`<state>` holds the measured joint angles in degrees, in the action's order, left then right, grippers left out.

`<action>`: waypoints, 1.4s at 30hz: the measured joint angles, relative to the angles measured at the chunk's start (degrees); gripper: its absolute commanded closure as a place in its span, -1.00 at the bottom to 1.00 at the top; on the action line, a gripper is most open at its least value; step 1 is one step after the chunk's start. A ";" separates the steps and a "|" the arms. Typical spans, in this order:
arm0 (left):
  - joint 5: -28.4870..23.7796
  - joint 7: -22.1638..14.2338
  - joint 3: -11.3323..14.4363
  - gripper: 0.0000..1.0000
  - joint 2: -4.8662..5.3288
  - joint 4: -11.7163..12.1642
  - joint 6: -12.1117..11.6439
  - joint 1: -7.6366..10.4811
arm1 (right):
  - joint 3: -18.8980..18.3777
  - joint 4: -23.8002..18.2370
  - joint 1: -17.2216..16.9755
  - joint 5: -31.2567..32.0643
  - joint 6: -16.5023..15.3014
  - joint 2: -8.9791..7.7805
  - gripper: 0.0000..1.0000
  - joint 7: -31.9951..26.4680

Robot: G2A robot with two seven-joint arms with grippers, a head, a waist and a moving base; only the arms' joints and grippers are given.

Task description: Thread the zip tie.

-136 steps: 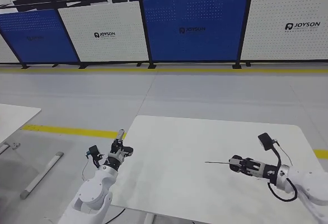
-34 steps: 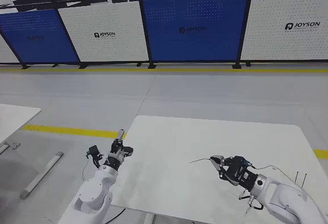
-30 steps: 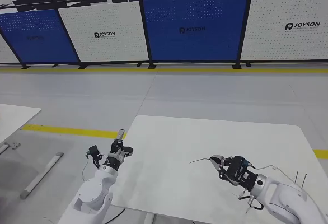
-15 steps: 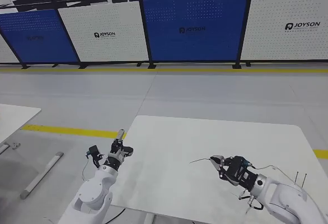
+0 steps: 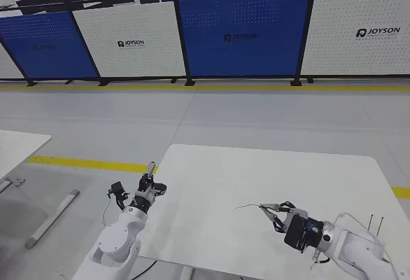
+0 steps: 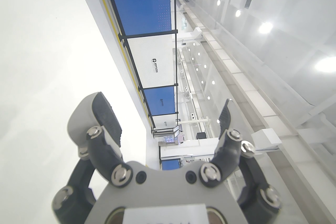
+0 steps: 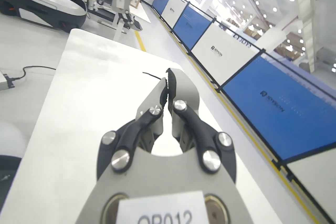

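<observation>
My right gripper is clenched on the black zip tie, whose tail juts out above the white table. My left gripper sits released, well apart at the table's edge. Next, I judge, both must meet for threading.

The top view looks obliquely forward and down from behind and above the arms onto the table. Each wrist view sits close behind its own fingers, the left gripper and the right gripper, and faces outward. All three views share the table and the fence panels.
</observation>
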<state>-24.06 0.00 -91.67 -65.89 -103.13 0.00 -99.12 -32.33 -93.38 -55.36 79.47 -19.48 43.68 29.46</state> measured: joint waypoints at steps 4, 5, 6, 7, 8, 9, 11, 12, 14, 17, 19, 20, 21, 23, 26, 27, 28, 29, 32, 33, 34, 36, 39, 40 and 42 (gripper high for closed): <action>0.00 0.00 0.00 -1.00 0.00 0.00 0.00 0.00 | 0.74 3.97 2.65 -4.15 0.00 0.02 1.00 -2.09; 0.00 0.00 0.00 -1.00 0.00 0.00 0.00 0.00 | 0.70 3.93 2.64 -4.85 0.00 0.03 1.00 -2.29; 0.00 0.00 0.00 -1.00 0.00 0.00 0.00 0.00 | 0.69 3.87 2.60 -4.91 0.00 0.03 1.00 -2.28; 0.00 0.00 0.00 -1.00 0.00 0.00 0.00 0.00 | 0.69 3.84 2.57 -4.86 0.00 0.03 1.00 -2.24; 0.00 0.00 0.00 -1.00 0.00 0.00 0.00 0.00 | 0.69 3.82 2.56 -4.77 0.00 0.03 1.00 -2.20; 0.00 0.00 0.00 -1.00 0.00 0.00 0.00 0.00 | 0.69 3.82 2.56 -4.74 0.00 0.02 1.00 -2.18; 0.00 0.00 0.00 -1.00 0.00 0.00 0.00 0.00 | 0.69 3.82 2.56 -4.73 0.00 0.02 1.00 -2.18; 0.00 0.00 0.00 -1.00 0.00 0.00 0.00 0.00 | 0.69 3.82 2.56 -4.73 0.00 0.02 1.00 -2.18; 0.00 0.00 0.00 -1.00 0.00 0.00 0.00 0.00 | 0.69 3.82 2.56 -4.73 0.00 0.02 1.00 -2.18; 0.00 0.00 0.00 -1.00 0.00 0.00 0.00 0.00 | 0.69 3.82 2.56 -4.73 0.00 0.02 1.00 -2.18; 0.00 0.00 0.00 -1.00 0.00 0.00 0.00 0.00 | 0.69 3.80 2.54 -4.74 0.00 0.03 1.00 -2.20; 0.00 0.00 0.00 -1.00 0.00 0.00 0.00 0.00 | 0.66 3.58 2.37 -4.63 0.00 0.08 1.00 -2.36; 0.00 0.00 0.00 -1.00 0.00 0.00 0.00 0.00 | 0.67 3.35 2.26 -4.23 0.00 0.13 1.00 -2.44; 0.00 0.00 0.00 -1.00 0.00 0.00 0.00 0.00 | 1.07 3.15 2.64 -1.61 0.00 0.15 1.00 -1.40; 0.00 0.00 0.00 -1.00 0.00 0.00 0.00 0.00 | 2.05 4.52 4.16 4.51 0.00 -0.04 1.00 2.43; 0.00 0.00 0.00 -1.00 0.00 0.00 0.00 0.00 | 2.26 5.03 4.72 6.27 0.00 -0.04 1.00 3.61; 0.00 0.00 0.00 -1.00 0.00 0.00 0.00 0.00 | 2.48 5.59 5.24 7.90 0.00 0.01 1.00 4.69; 0.00 0.00 0.00 -1.00 0.00 0.00 0.00 0.00 | 2.73 6.41 5.90 9.68 0.00 0.15 1.00 5.70; 0.00 0.00 0.00 -1.00 0.00 0.00 0.00 0.00 | 4.03 7.37 7.88 10.62 0.00 0.55 1.00 6.26; 0.00 0.00 0.00 -1.00 0.00 0.00 0.00 0.00 | 4.62 7.56 8.54 10.55 0.00 0.63 1.00 6.99; 0.00 0.00 0.00 -1.00 0.00 0.00 0.00 0.00 | 5.12 7.95 9.06 10.50 0.00 0.71 1.00 8.29; 0.00 0.00 0.00 -1.00 0.00 0.00 0.00 0.00 | 5.55 8.72 9.40 10.47 0.00 0.81 1.00 11.54; 0.00 0.00 0.00 -1.00 0.00 0.00 0.00 0.00 | 5.51 8.72 9.35 10.47 0.00 0.81 1.00 10.88; 0.00 0.00 0.00 -1.00 0.00 0.00 0.00 0.00 | 5.50 8.70 9.34 10.48 0.00 0.81 1.00 10.75; 0.00 0.00 0.00 -1.00 0.00 0.00 0.00 0.00 | 5.50 8.70 9.34 10.48 0.00 0.81 1.00 10.73</action>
<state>-24.06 0.00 -91.67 -65.89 -103.13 0.00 -99.12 -26.83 -84.68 -46.02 89.95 -19.48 44.48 40.19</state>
